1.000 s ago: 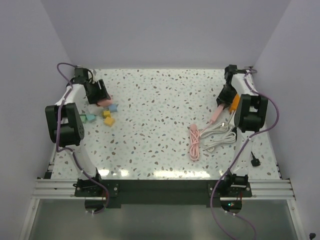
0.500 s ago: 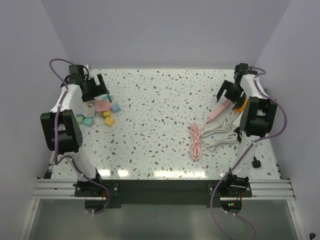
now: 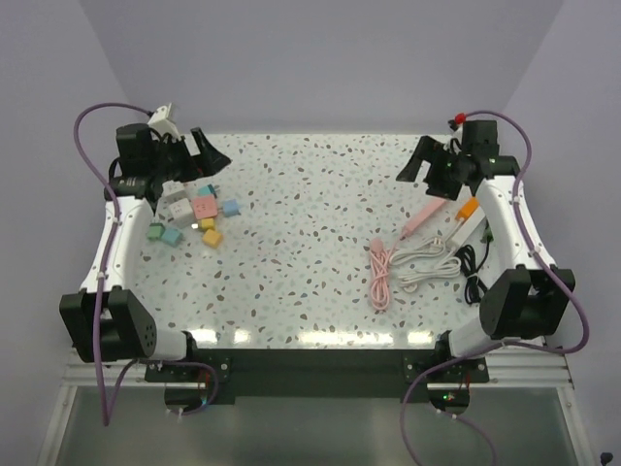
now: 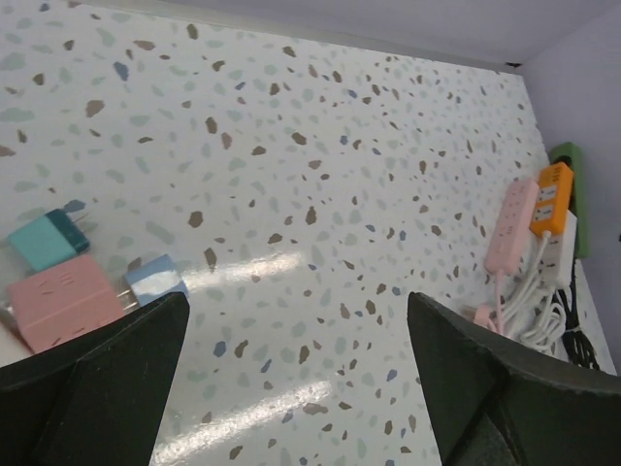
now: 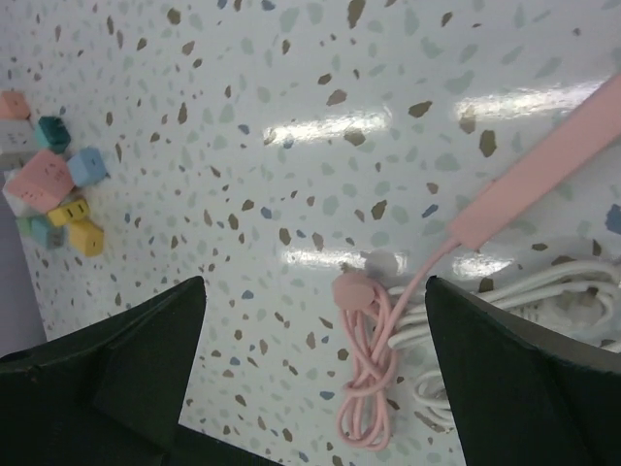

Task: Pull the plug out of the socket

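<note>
The pink power strip, the socket (image 3: 424, 218), lies at the right beside an orange strip (image 3: 467, 207) and a white strip (image 3: 475, 229). It shows in the left wrist view (image 4: 511, 225) and the right wrist view (image 5: 543, 165); I see nothing plugged into it. Its pink cord is coiled (image 3: 378, 277), and the round pink plug (image 5: 351, 291) lies loose on the table. My left gripper (image 3: 199, 160) (image 4: 296, 311) hangs open above the far left. My right gripper (image 3: 417, 163) (image 5: 315, 291) hangs open above the far right. Neither holds anything.
Small adapter blocks cluster at the left: pink (image 3: 204, 206), blue (image 3: 231, 208), yellow (image 3: 212, 236), teal (image 3: 165, 233). A white cord (image 3: 427, 267) and a black cord (image 3: 473, 283) lie near the strips. Grey walls enclose the speckled table (image 3: 310, 194).
Both grippers opened and rose away: the left off the pink block toward the far-left corner, the right off the pink strip toward the back. The pink strip now lies flat.
</note>
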